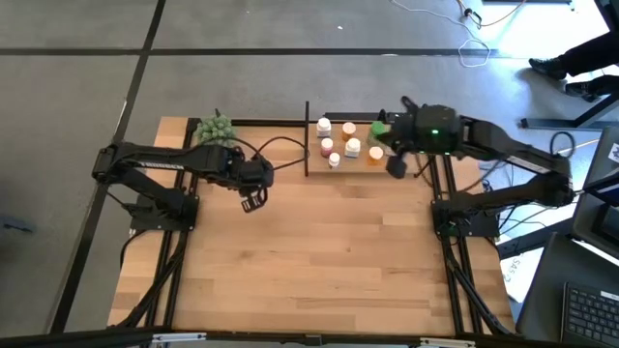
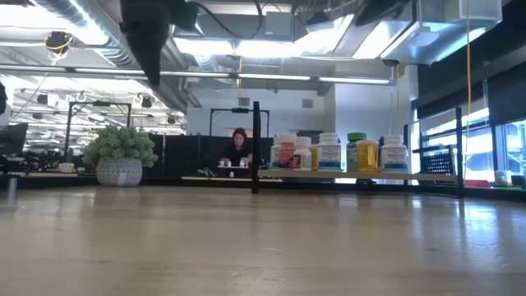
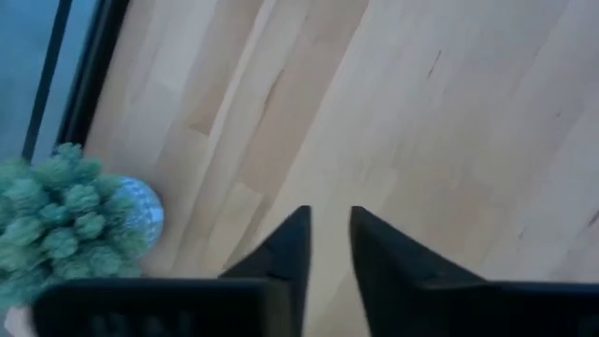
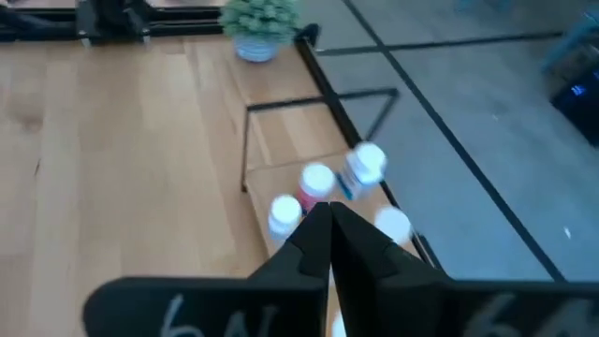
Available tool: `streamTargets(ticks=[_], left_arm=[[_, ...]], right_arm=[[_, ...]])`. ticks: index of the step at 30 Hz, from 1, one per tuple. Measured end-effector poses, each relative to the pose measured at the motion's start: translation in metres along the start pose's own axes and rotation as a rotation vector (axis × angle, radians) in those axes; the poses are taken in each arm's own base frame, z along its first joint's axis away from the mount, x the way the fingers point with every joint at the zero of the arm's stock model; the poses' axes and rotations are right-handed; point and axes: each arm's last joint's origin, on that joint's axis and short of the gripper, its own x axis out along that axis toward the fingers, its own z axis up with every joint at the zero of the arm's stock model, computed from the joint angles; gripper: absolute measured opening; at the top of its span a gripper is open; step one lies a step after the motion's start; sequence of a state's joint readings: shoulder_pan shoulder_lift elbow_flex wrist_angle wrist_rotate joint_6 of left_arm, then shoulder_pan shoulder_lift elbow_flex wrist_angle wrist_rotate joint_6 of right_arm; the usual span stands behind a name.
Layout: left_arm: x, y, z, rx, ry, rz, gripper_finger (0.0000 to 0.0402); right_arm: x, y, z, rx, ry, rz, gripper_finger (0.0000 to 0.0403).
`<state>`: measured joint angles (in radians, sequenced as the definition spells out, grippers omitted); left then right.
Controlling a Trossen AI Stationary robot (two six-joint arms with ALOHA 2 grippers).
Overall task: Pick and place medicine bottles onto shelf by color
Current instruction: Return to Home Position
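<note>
1. The left gripper hangs over the bare wooden table, left of the shelf. Its two dark fingers are parted by a narrow gap, grasping nothing and touching nothing.
2. The right gripper hovers at the shelf's right end, high above the bottles. Its fingertips are pressed together and it is empty.
3. The medicine bottles stand upright in a close cluster on the shelf, a light wood board with thin black posts at the table's far edge. None lies on the open tabletop.
4. From table height the bottles read as a row. A red-labelled bottle stands at the left end, followed by white ones. A green-capped bottle stands just beside an orange bottle, and a white bottle closes the right end. Most carry white caps.
5. A green bushy plant in a pale pot sits at the far edge, left of the shelf and near the left arm.
6. A person is seated in the room beyond the table.
</note>
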<state>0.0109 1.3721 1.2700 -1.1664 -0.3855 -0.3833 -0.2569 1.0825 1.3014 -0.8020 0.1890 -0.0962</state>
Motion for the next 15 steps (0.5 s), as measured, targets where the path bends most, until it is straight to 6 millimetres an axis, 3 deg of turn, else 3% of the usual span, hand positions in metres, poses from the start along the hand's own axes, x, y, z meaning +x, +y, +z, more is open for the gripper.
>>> streamTargets(ticks=[5, 10, 15], left_arm=[[-0.029, 0.017, -0.010, -0.008, -0.079, -0.010, 0.0007], [-0.066, 0.042, -0.030, -0.076, -0.224, -0.048, 0.0006], [-0.099, 0.067, -0.060, -0.161, -0.377, -0.107, 0.0004]], right_arm=[[-0.038, -0.007, -0.014, 0.093, -0.010, -0.054, 0.0004], [-0.071, -0.011, -0.028, 0.150, -0.044, -0.023, 0.0007], [-0.089, -0.009, -0.051, 0.170, -0.172, 0.063, 0.0004]])
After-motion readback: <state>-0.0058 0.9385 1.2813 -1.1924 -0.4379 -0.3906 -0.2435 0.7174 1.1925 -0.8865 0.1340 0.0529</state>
